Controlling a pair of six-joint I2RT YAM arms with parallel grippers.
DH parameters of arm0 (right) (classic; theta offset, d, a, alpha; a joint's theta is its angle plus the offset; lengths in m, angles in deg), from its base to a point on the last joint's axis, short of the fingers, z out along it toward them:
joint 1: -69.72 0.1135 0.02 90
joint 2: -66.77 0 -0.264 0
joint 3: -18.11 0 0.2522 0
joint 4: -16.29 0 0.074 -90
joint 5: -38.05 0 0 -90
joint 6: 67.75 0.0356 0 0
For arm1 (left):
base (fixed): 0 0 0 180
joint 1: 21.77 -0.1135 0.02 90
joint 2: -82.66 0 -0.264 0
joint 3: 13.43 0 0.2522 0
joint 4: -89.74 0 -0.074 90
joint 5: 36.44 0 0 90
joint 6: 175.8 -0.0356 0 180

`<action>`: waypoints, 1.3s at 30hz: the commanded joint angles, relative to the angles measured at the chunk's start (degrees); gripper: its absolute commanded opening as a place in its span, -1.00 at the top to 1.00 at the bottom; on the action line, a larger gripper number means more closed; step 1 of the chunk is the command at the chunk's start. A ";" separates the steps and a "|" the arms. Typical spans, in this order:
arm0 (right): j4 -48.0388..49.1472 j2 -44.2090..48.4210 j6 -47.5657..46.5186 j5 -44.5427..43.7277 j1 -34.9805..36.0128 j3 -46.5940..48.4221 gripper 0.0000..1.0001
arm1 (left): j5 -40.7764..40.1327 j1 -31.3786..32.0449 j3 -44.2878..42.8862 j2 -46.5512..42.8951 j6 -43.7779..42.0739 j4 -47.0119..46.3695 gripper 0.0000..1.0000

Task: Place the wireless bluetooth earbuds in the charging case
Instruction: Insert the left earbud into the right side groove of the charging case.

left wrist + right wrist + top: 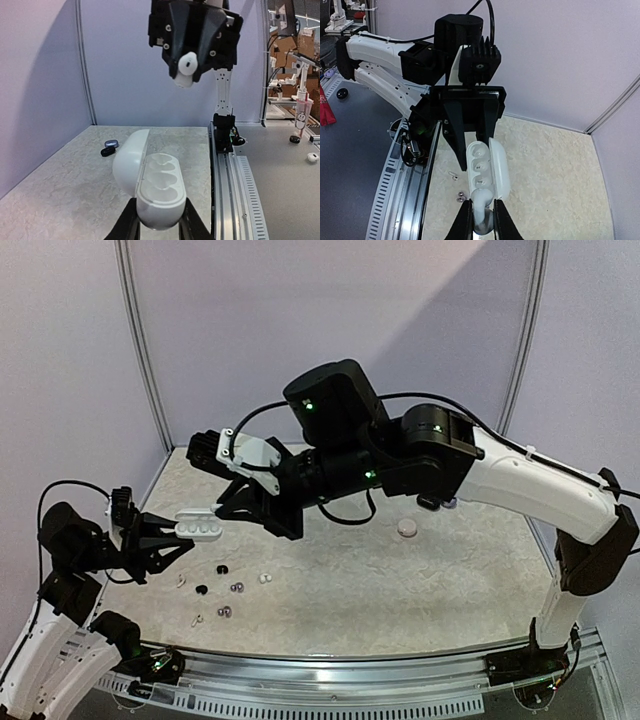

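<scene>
The left gripper [159,222], fingers [127,225] cut off at the frame's edge, clamps the open white charging case [159,185]; at 12 o'clock above it, the right gripper [186,70] pinches a white earbud [185,66], hard to make out from overhead. Loose earbuds [221,569] dot the mottled beige table [400,590] at the case's 5 o'clock; plain lavender walls [300,320] stand behind.
</scene>
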 commanded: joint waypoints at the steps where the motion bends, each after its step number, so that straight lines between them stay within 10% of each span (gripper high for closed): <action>1: -2.54 -3.99 -6.15 0.33 1.10 4.57 0.89 | 1.00 2.13 -2.32 0.49 -9.07 5.10 1.00; 39: -4.86 -10.01 -10.47 -11.24 3.00 8.73 0.72 | -2.38 5.23 -0.34 -1.00 -5.10 2.60 1.00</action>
